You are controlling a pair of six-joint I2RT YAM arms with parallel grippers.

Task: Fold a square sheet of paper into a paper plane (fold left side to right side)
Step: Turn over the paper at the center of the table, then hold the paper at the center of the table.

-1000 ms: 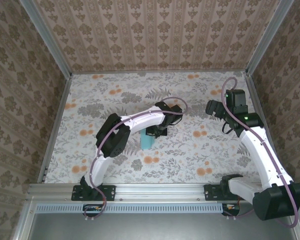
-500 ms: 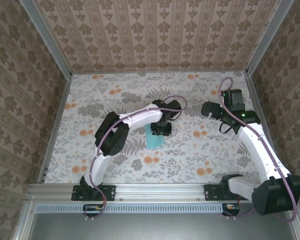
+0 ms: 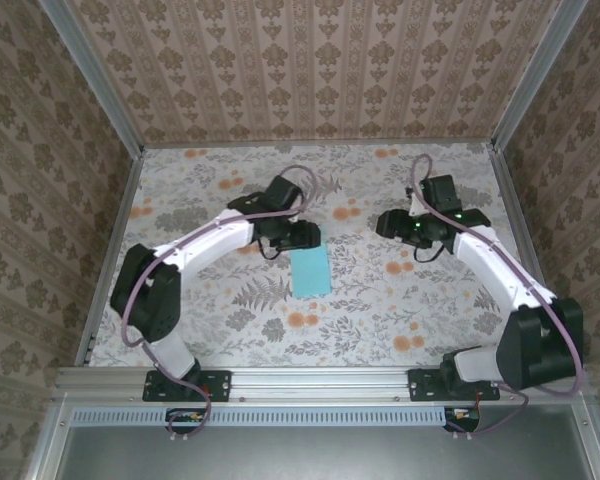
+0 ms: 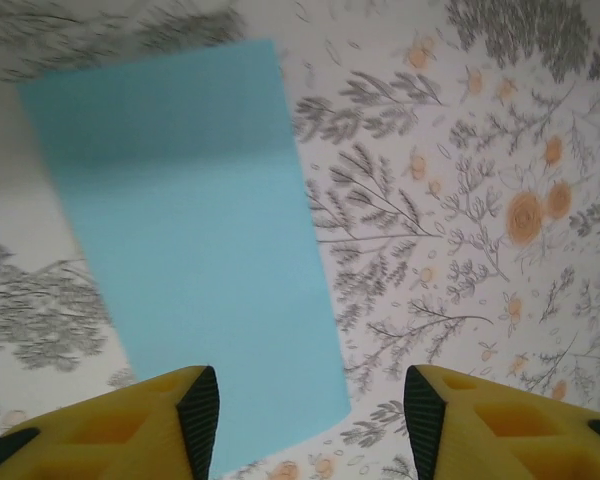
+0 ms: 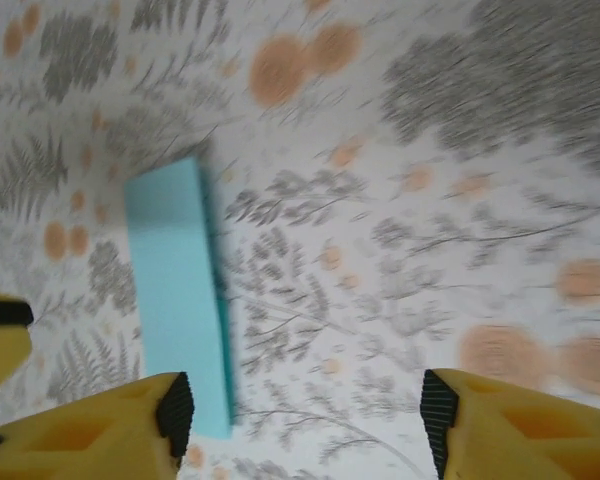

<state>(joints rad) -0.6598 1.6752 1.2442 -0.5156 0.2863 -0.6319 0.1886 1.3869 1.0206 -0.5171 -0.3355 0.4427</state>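
The light-blue paper (image 3: 310,271) lies flat on the flowered table as a narrow upright rectangle, folded in half. My left gripper (image 3: 302,236) hovers just beyond its far left corner. Seen from the left wrist, the paper (image 4: 190,250) stretches away from my open left gripper (image 4: 310,420), which holds nothing. My right gripper (image 3: 388,222) hangs to the right of the paper, well apart from it. From the right wrist, the paper (image 5: 175,290) is a slim strip at the left, beside the open, empty right gripper (image 5: 302,415).
Metal rails and patterned walls (image 3: 310,70) close in the flowered table (image 3: 400,300) on three sides. The aluminium rail (image 3: 320,380) with both arm bases runs along the near edge.
The left arm has swung left and back off the paper, leaving it lying flat as a wider rectangle. The right gripper has moved left toward the paper.
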